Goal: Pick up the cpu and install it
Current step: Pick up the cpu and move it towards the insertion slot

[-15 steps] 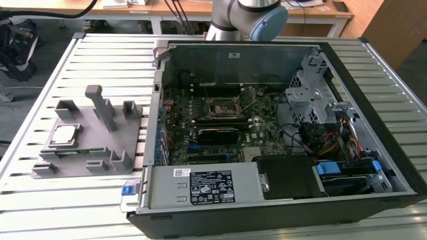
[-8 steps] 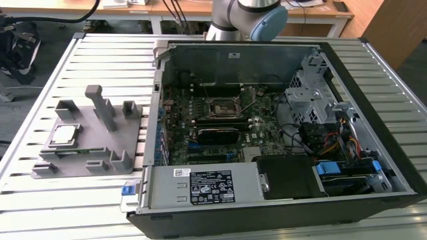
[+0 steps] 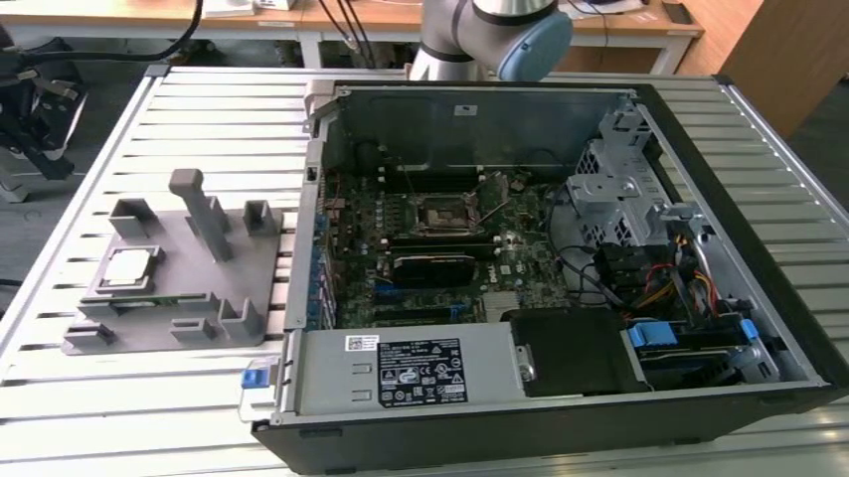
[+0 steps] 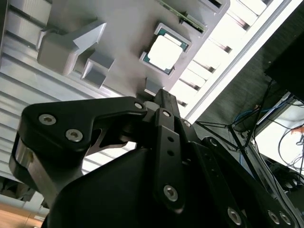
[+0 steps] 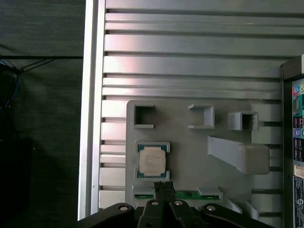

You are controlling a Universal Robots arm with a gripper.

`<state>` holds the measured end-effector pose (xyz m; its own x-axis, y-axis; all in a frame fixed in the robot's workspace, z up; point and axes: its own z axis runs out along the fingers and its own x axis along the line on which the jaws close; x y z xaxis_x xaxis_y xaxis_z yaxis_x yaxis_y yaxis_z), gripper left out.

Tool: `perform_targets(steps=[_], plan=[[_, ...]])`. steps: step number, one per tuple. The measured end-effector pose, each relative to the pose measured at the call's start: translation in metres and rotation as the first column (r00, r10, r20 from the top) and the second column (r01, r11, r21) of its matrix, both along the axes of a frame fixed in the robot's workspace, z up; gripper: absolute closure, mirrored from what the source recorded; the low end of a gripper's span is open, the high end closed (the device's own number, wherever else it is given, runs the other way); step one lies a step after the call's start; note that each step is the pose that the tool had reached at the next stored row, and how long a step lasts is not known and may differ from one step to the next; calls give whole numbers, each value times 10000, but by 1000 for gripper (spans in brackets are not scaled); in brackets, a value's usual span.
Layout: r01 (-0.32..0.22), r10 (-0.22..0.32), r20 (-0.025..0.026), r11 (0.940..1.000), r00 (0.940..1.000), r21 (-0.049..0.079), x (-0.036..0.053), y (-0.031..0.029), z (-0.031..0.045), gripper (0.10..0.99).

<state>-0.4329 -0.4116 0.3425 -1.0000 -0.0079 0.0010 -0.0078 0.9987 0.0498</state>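
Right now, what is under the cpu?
The cpu lies in a square pocket of the grey holder, with a green edge showing around its metal top. The pocket's floor beneath it is covered.

And here's the slatted metal table [image 3: 146, 417], carrying two things side by side: the grey plastic holder [image 3: 186, 273] sits flat on the slats toward the exterior view's left, and the open computer case [image 3: 531, 437] sits just beside it on the exterior view's right.
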Motion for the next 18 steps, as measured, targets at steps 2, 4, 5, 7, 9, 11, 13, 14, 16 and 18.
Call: perform_targets(steps=[2, 4, 5, 7, 9, 11, 13, 14, 16, 18], plan=[[0, 0, 1, 10000, 10000, -4, 0, -1, -36, 980], [-1, 1, 4, 10000, 10000, -11, 0, -2, -66, 980], [-2, 2, 4, 10000, 10000, -18, 1, -3, -76, 980], [-2, 2, 2, 10000, 10000, -32, 1, -4, -89, 973], [-1, 1, 4, 10000, 10000, -31, 0, -4, -102, 855], [0, 0, 3, 10000, 10000, -32, 0, -6, -117, 796], [-1, 1, 5, 10000, 10000, -31, 0, -9, -137, 737], [-1, 1, 4, 10000, 10000, -31, 0, -10, -146, 678], [-1, 1, 4, 10000, 10000, -32, 0, -12, -167, 620], [-1, 1, 5, 10000, 10000, -32, 0, -13, -195, 506]])
